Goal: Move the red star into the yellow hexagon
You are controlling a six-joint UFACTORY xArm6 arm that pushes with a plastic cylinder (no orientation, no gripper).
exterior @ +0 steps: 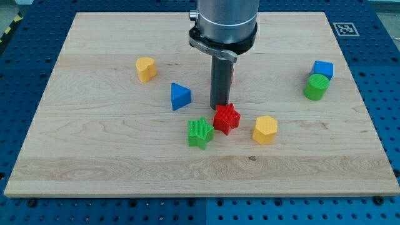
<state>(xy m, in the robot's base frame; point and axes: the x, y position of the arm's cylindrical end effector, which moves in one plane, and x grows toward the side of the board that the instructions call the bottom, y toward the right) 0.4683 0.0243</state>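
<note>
1. My tip (220, 107) stands near the middle of the wooden bench (94, 156), at the lower end of the dark rod that hangs from the grey arm housing at the view's top.
2. The arm carries no pincer at all, so nothing is clenched, released or grasped; the rod alone meets the blocks.
3. The red star (226, 119) lies directly below my tip in the view, and the rod's end appears to touch the star's upper edge, though the exact contact is hard to make out.
4. The yellow hexagon (265, 129) sits to the view's right of the red star and slightly lower, near it but apart, with bare wood showing in the gap.
5. No block lies between the red star and the yellow hexagon.
6. A green star (200, 132) sits just beside the red star on its lower left, the two touching or almost so.
7. A blue triangle-shaped block (180, 96) stands to the view's left of the rod, close by but apart from it.
8. A second yellow block (145, 69), rounded in outline, lies farther toward the view's upper left.
9. Well apart at the view's right, a green cylinder (316, 87) rests against a blue block (324, 68) just above it.
10. A small red patch shows behind the rod; what it is cannot be told.
</note>
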